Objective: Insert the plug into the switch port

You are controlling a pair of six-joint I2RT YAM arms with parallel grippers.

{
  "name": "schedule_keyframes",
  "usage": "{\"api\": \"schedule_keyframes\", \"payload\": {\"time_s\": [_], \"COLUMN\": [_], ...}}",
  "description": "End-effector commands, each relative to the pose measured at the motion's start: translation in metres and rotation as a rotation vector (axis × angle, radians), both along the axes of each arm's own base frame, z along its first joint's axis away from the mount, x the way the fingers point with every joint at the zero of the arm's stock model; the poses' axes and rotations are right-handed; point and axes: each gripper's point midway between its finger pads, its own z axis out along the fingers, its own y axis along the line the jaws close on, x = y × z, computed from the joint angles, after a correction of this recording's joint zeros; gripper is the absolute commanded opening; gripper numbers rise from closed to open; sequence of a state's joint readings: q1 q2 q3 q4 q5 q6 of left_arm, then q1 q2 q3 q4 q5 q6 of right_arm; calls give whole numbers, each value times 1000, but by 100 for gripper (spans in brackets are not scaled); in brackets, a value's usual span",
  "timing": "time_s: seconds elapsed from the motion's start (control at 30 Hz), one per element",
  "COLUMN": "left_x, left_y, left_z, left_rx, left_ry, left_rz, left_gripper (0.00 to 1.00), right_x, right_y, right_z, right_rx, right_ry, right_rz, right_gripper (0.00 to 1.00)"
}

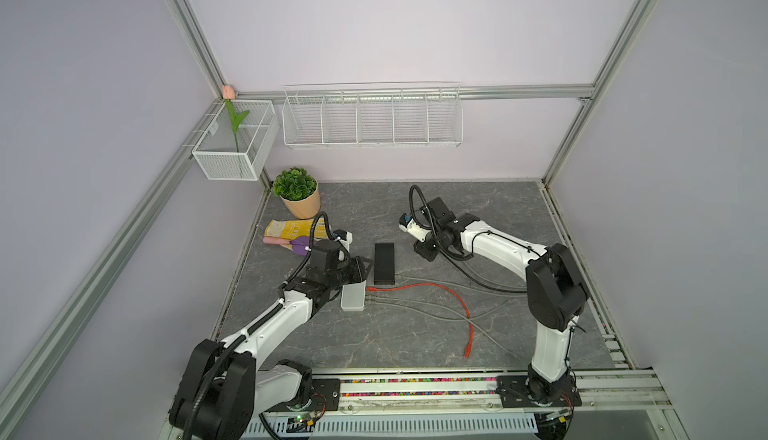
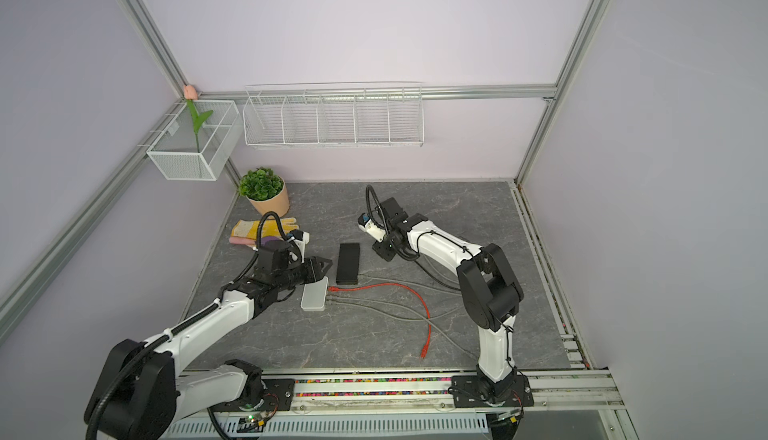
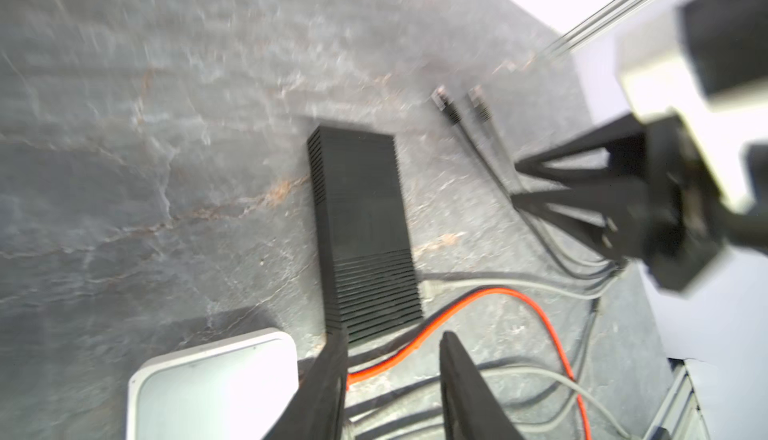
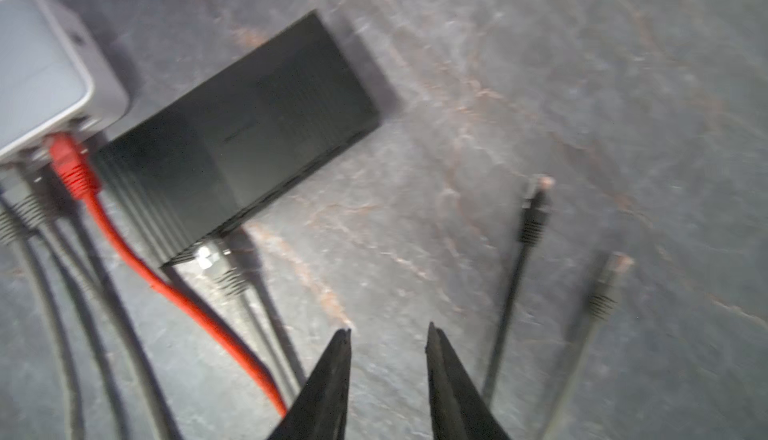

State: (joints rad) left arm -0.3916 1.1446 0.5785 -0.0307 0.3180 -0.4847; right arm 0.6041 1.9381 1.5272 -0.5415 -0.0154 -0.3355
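A white switch (image 1: 353,296) (image 4: 37,72) lies near the table's middle, with a red plug (image 4: 70,163) (image 1: 370,289) and grey cables seated in its port side. Beside it lies a black box (image 1: 384,263) (image 3: 361,225) with a grey plug (image 4: 212,257) at its near end. Two loose plugs, one black (image 4: 536,196) and one grey (image 4: 615,267), rest on the table past the box. My left gripper (image 1: 366,268) (image 3: 392,336) is open and empty above the gap between switch and box. My right gripper (image 4: 387,329) (image 3: 515,182) is open and empty, over bare table to the right of the box.
The red cable (image 1: 453,296) loops right to a free end (image 1: 467,352) and crosses grey cables. A potted plant (image 1: 297,192), a yellow glove (image 1: 291,230) and a purple object (image 1: 298,244) sit at the back left. Wire baskets (image 1: 372,119) hang on the wall.
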Motion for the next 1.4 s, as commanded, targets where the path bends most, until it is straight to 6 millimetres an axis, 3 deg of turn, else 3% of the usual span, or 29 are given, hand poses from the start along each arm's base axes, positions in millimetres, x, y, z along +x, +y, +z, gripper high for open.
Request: {"api": "schedule_keyframes", "payload": {"time_s": [0.0,0.23,0.53,0.87,1.0,1.1,1.17,1.27,1.37], "left_x": [-16,-41,-53,-59,-60,-59,-59,-59,-59], "left_y": [5,14,17,19,19,19,20,19,19], "left_z": [6,27,34,40,42,43,45,50,58], "left_rx": [-5,-24,-53,-64,-68,-70,-71,-75,-83], "left_ry": [-14,-78,-102,-122,-127,-129,-132,-142,-159], "left_rz": [-8,-11,-11,-15,-15,-12,-12,-12,-14], "left_gripper": [38,41,42,42,42,42,42,41,41], "right_x": [16,33,24,9,7,9,11,21,31], "right_y": [-26,-51,-69,-72,-72,-70,-65,-60,-54], "right_z": [-18,-46,-71,-88,-94,-90,-80,-48,6], "right_rx": [-91,-205,-261,-275,-278,-275,-270,-265,-184], "right_ry": [60,102,182,269,286,266,232,126,-1], "right_rz": [-102,-172,-204,-196,-201,-202,-191,-183,-193], "right_gripper": [35,36,36,32,23,9,7,7,7]}}
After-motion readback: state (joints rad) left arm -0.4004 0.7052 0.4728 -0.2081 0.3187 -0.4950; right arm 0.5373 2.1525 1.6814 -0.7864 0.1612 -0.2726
